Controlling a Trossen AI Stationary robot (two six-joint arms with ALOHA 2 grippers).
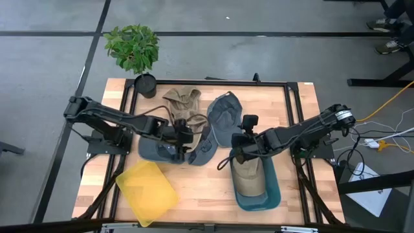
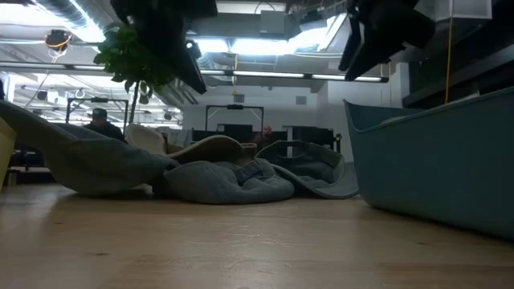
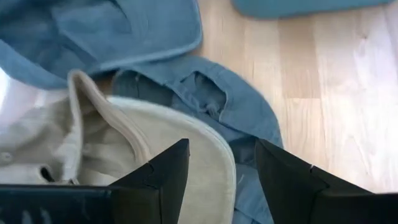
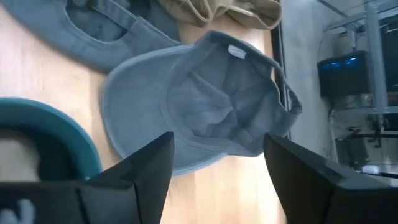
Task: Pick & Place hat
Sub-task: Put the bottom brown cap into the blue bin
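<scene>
Left gripper [image 1: 183,129] sits over the pile of hats near the middle of the table [image 1: 194,200], and in the left wrist view we see its two dark fingers [image 3: 163,177] standing apart, straddling the rounded brim of a beige cap [image 3: 168,146] that lies on top of a blue denim cap [image 3: 239,112]. We cannot tell whether the fingers touch the brim. Seen from above, this gripper is at about 9 o'clock from the table's centre, with a tan hat [image 1: 183,100] at its 12 o'clock and a dark grey-blue hat [image 1: 156,149] spread out under it.

Right gripper [image 1: 240,144] hangs with its fingers [image 4: 146,168] wide apart and nothing between them. It sits at the 12 o'clock end of the teal bin [image 1: 275,191], which holds a beige hat [image 1: 249,180]. In its wrist view we note an upturned grey cap [image 4: 205,99] lying on the wood; from above that cap [image 1: 223,116] is at roughly 11 o'clock from the right gripper.

A yellow tray [image 1: 147,193] lies at 7 o'clock on the table, right beside the hats. A potted plant [image 1: 134,48] stands at the 11 o'clock corner.
</scene>
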